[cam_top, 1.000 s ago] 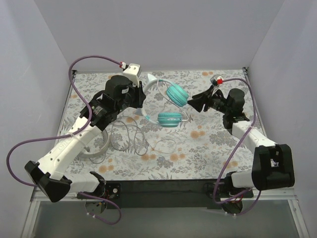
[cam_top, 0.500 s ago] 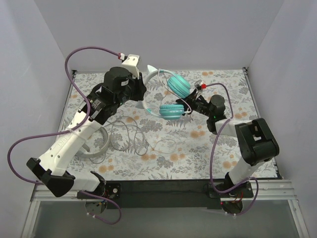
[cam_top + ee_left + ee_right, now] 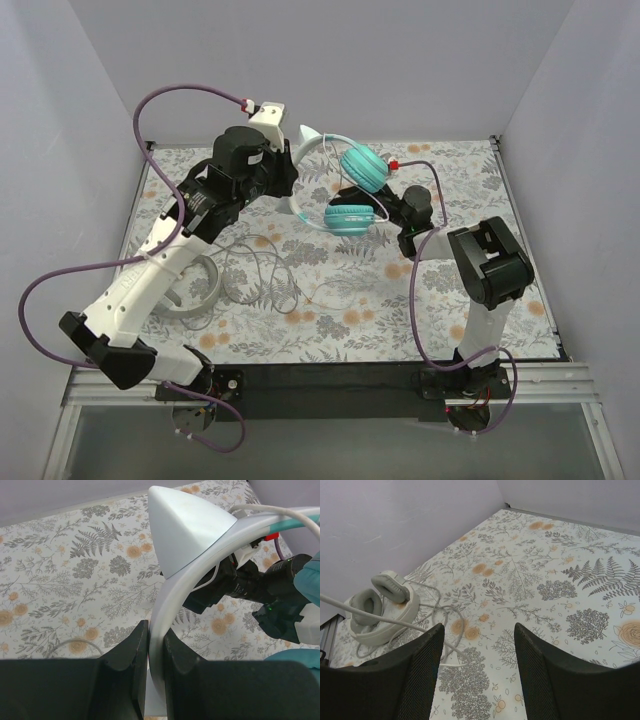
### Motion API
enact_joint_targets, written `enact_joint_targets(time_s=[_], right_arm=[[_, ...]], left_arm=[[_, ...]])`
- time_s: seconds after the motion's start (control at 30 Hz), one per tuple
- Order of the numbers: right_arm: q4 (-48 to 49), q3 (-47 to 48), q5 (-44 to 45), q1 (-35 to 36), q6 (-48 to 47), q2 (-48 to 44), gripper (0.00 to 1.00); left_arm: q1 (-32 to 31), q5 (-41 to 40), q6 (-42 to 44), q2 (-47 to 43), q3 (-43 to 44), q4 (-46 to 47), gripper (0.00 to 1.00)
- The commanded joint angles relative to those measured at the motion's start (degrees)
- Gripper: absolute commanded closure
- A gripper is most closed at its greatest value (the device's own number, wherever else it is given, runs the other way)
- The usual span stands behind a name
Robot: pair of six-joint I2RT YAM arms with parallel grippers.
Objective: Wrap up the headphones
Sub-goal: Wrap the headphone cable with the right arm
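**Item 1, left gripper (image 3: 155, 647).** It is closed tight on the pale headband (image 3: 167, 600) of the teal headphones (image 3: 350, 190), just below the pointed fin (image 3: 185, 530). We hold the pair lifted off the table (image 3: 380, 320), at upper centre of the overhead view.

**Item 2, right gripper (image 3: 478, 635).** The jaws stand wide with nothing between them. Overhead it sits right of centre, just beside and beneath the two ear cups (image 3: 362, 166); whether it touches them we cannot tell. A pale cord (image 3: 380, 618) passes just beside its left-of-frame finger, outside the gap.

**Item 3, white-grey headphones (image 3: 367, 605).** They lie flat at lower left overhead, well apart from both grippers, with the thin grey cable (image 3: 262, 272) looped loose beside them.

**Step in hand, by our judgement.** We are steadying the teal pair while we seek its cord; winding is already begun. The next move calls for getting the open jaws around that cord, closing, then leading it round the headband without dragging the cups.
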Motion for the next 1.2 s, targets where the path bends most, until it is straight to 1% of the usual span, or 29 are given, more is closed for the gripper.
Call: enact_joint_targets(time_s=[0.0,0.1,0.23,0.27,0.4,0.47,0.63,0.73,0.8,0.93,1.17], right_arm=[[7.3,1.5,2.0,1.0,2.4,1.6,0.36],[6.3,0.4,5.3,1.0,3.0,1.8,0.36],[4.7,-5.6,10.7,0.0,1.4,-3.1,0.36],[5.1,-8.5,11.6,-0.3,1.3,-3.9,0.36],[10.1,-14.9,11.6,-1.8,2.9,-6.8,0.36],[12.0,-15.9,9.0,-1.9,4.3,-7.1,0.36],[14.2,-12.6,5.2,1.2,5.9,-3.0,0.35],[18.7,-10.1,3.9,2.4,9.5,1.3,0.35],[20.3,-7.9,4.4,2.8,11.6,4.2,0.34],[20.4,-3.7,4.9,3.3,13.4,8.2,0.34],[21.9,2.1,7.1,5.3,16.9,12.0,0.34]], left_arm=[[-0.4,0.3,-1.0,-0.6,4.0,1.8,1.0],[-0.4,0.2,-1.0,-0.1,5.0,1.4,1.0],[-0.4,0.0,-0.8,0.4,5.4,1.3,1.0],[-0.4,-0.1,-0.7,0.4,5.2,1.3,1.0],[-0.4,-0.3,-0.7,0.6,5.0,1.7,1.0],[-0.4,-0.1,-0.9,0.7,5.2,1.9,1.0],[-0.4,0.0,-0.9,1.0,5.7,2.1,1.0],[-0.4,0.0,-0.9,1.0,5.8,2.1,1.0],[-0.4,-0.1,-0.8,0.9,5.9,2.0,1.0],[-0.4,-0.5,-0.6,0.8,5.9,1.8,1.0],[-0.4,-0.7,-0.4,1.2,6.3,2.0,1.0]])
